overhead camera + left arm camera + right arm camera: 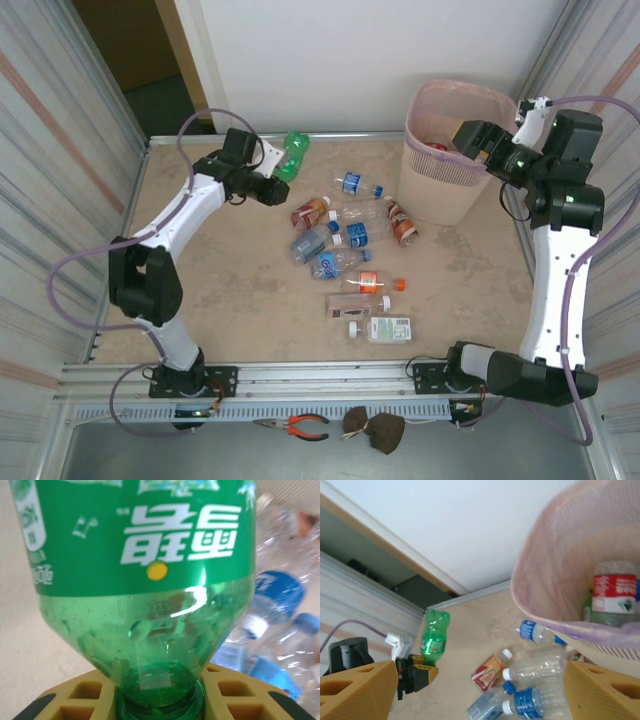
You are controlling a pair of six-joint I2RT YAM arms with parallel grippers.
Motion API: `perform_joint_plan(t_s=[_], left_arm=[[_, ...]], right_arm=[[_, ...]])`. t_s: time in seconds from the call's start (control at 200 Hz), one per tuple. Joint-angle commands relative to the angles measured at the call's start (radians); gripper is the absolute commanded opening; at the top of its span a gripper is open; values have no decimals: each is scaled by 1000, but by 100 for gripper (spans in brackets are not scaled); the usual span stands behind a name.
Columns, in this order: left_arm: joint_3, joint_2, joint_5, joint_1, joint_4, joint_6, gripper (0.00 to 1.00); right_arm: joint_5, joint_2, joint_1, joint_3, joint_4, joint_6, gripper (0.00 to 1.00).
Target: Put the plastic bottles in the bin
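A beige speckled desk (220,300) sits between ribbed grey side walls, with a white wall behind. At upper left, the left fingers (235,695) are clamped on the neck of a green bottle (293,155) with a green label. Clear, mostly white- or blue-capped plastic bottles (350,240) lie scattered at centre. At upper right stands the pale pink slatted bin (440,190), a red-labelled bottle (615,592) inside. The right fingers (355,690) stand wide apart by its rim.

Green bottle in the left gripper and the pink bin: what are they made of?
The green translucent bottle looks like glossy tinted plastic: sharp highlights, droplets visible through its wall. The pale pink slatted bin seems matte moulded plastic; light passes through its perforated sides.
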State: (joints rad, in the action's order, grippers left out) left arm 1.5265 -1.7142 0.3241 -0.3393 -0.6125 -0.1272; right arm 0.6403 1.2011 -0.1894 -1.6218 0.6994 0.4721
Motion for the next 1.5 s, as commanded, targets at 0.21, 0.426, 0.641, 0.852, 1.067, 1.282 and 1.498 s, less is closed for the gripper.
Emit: perform_joint_plan(t_s=[0.21,0.426,0.641,0.852,1.067,1.282,1.498], left_arm=[[-65,238,295,-49,212,-1,30],[-98,364,373,-120,334,-10,30],[-101,441,381,-197,422,1,32],[-110,492,298,-282,510,11,33],[-129,516,204,-363,610,32,34],[-126,512,181,-395,646,40,35],[-126,503,192,-406,661,47,35]], right_arm=[[130,-90,120,104,-370,38,88],[119,-105,290,110,-468,-13,91],[83,-112,456,107,-554,-48,95],[32,-96,573,102,-612,-64,96],[22,-71,679,94,-648,-121,99],[18,-50,763,85,-687,-169,99],[-37,-25,803,61,-663,-226,99]])
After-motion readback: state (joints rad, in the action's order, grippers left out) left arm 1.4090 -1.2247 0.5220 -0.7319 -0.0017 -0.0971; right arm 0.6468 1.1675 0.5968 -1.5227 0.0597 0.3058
